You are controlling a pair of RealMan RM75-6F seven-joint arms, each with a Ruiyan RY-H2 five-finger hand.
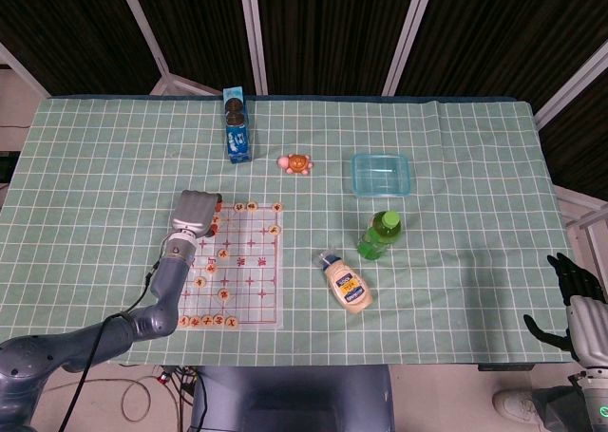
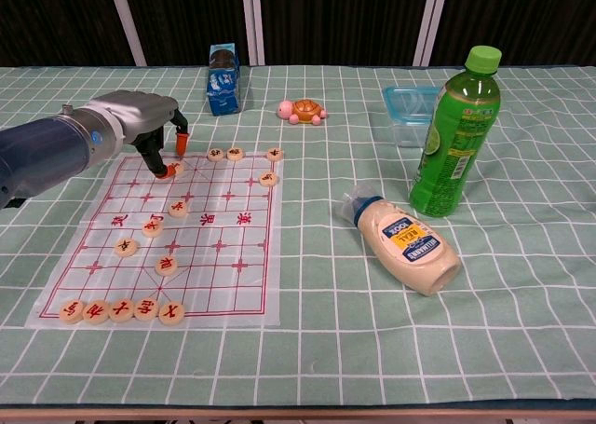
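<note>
A Chinese chess mat (image 1: 255,294) (image 2: 209,275) lies on the green checked cloth, with several round wooden pieces on it. My left hand (image 1: 195,214) (image 2: 138,124) hovers over the mat's far left corner. Its orange fingertips (image 2: 164,170) are apart; one sits low, right beside a piece (image 2: 176,167), and another is raised above it. I cannot tell whether the low tip touches the piece, and the hand holds nothing. My right hand (image 1: 573,290) hangs off the table's near right edge with fingers spread and empty.
A mayonnaise bottle (image 1: 347,286) (image 2: 407,242) lies on its side right of the mat. A green drink bottle (image 1: 380,234) (image 2: 456,135) stands beyond it. A blue plastic box (image 1: 381,174) (image 2: 408,109), a toy turtle (image 1: 296,163) (image 2: 303,113) and a cookie box (image 1: 237,126) (image 2: 223,81) sit further back.
</note>
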